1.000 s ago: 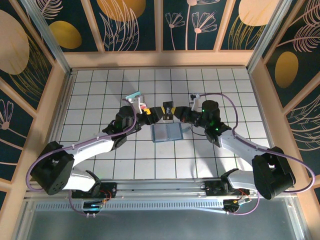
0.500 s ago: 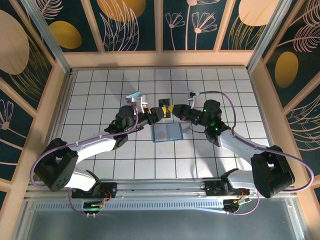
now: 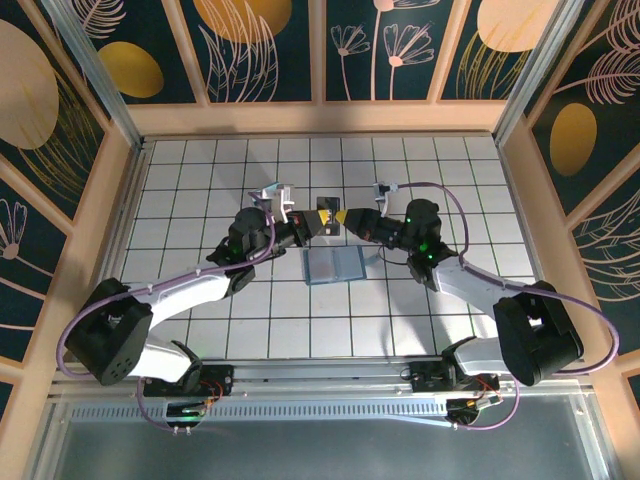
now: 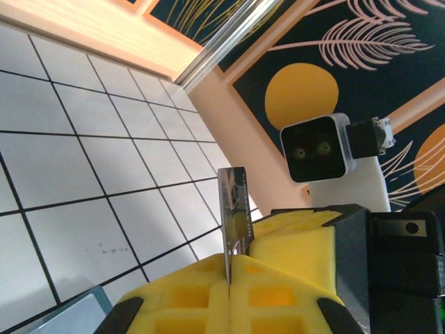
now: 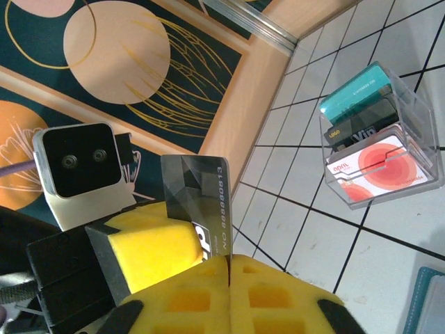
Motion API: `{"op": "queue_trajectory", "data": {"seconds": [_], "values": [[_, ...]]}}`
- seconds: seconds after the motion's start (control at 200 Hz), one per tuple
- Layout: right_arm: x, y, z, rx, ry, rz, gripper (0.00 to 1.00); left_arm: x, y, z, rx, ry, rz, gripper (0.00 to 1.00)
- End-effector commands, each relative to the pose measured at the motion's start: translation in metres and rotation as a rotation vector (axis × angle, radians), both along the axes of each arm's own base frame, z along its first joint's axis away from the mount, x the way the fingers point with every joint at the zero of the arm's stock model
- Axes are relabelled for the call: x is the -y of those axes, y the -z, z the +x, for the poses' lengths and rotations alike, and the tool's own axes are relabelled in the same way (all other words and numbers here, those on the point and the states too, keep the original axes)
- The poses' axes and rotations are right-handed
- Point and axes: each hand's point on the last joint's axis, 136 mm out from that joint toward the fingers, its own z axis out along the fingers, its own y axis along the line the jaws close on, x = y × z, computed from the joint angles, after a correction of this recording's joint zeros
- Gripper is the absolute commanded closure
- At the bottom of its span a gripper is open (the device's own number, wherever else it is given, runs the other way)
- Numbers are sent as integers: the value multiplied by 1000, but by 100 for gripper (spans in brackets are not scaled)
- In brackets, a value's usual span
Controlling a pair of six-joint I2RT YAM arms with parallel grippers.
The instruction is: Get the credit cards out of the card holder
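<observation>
two grippers meet just beyond the far edge of the open card holder (image 3: 332, 267), sharing one black credit card (image 4: 236, 209). left gripper (image 4: 228, 268) clamps it; right gripper (image 5: 229, 261) looks narrowly pinched on it too. release right only once left holds firm.

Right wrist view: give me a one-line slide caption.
Left gripper and right gripper both pinch a dark grey plastic card; a clear plastic box nearby holds teal, black and red-white cards.

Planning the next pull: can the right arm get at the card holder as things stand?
Probably not yet. The card holder lies open close by, nothing over it, but the right gripper is pinching the black card together with the left gripper.
</observation>
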Motion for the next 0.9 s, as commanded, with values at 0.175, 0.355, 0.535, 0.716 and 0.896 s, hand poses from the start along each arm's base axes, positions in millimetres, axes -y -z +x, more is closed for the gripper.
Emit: {"op": "queue_trajectory", "data": {"seconds": [0.175,0.355,0.535,0.716,0.896], "values": [[16,13,8,-6,113,-155,60,-41,5,24,242,-57,542,100],[37,25,14,-25,232,-273,49,-62,16,38,345,-26,810,100],[58,29,17,-32,334,-344,35,-78,22,63,427,13,972,100],[78,32,16,-42,425,-403,17,-95,44,79,451,143,1117,100],[88,37,17,-67,476,-433,5,-112,61,95,480,218,1206,100]]}}
